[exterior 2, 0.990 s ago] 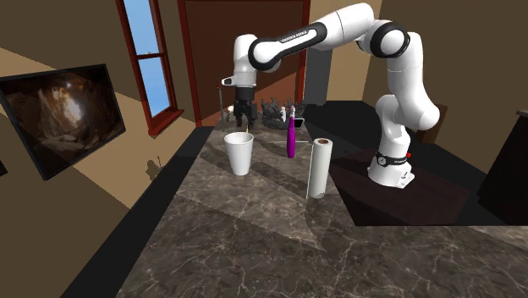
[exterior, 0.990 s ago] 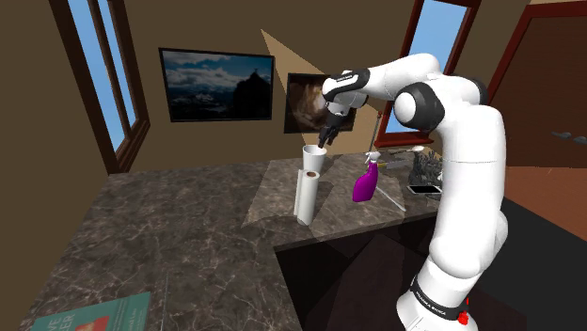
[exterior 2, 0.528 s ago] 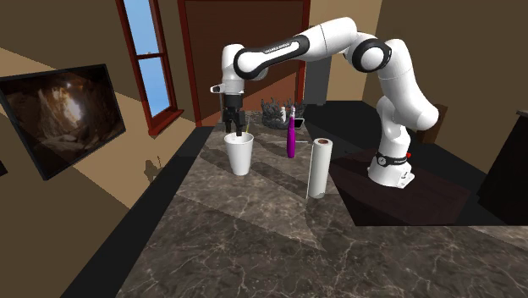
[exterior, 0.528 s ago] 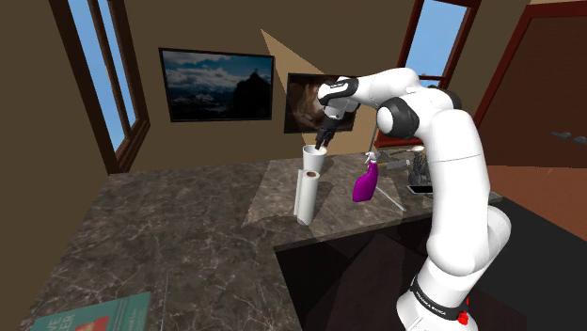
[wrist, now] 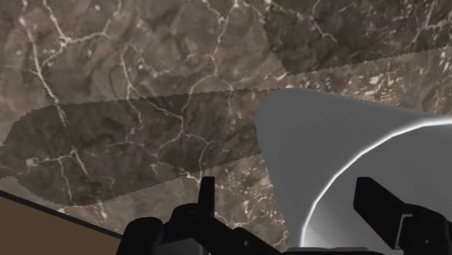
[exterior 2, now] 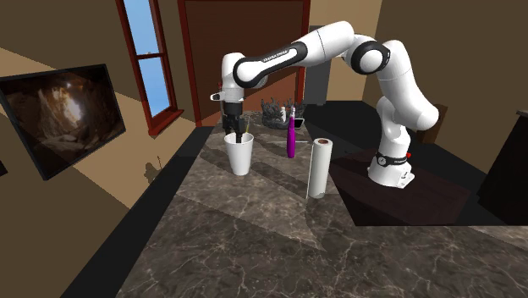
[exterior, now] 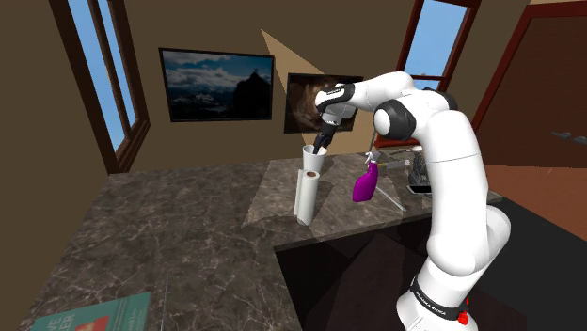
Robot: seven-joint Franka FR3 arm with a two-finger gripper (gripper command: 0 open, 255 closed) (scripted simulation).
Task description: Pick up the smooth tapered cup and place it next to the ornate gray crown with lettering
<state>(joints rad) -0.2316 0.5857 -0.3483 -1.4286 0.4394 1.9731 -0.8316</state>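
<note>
- Grasp stage: straddling the rim of the white cup (exterior 2: 240,154) with the gripper (wrist: 290,199) spread apart, not yet clamped.
- Standing upright on the marble counter (exterior 2: 254,220), beside the purple bottle (exterior 2: 291,135).
- Next, probably: pinching the wall, lifting, carrying toward the gray crown (exterior 2: 272,111).

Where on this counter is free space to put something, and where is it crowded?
Free: the wide countertop stretch between the paper towel roll and the teal book. Crowded: past the roll, where white cup, gripper, purple spray bottle and grey crown cluster.

Near cup (exterior 2: 240,154): purple bottle (exterior 2: 290,140), paper roll (exterior 2: 319,169).
</note>
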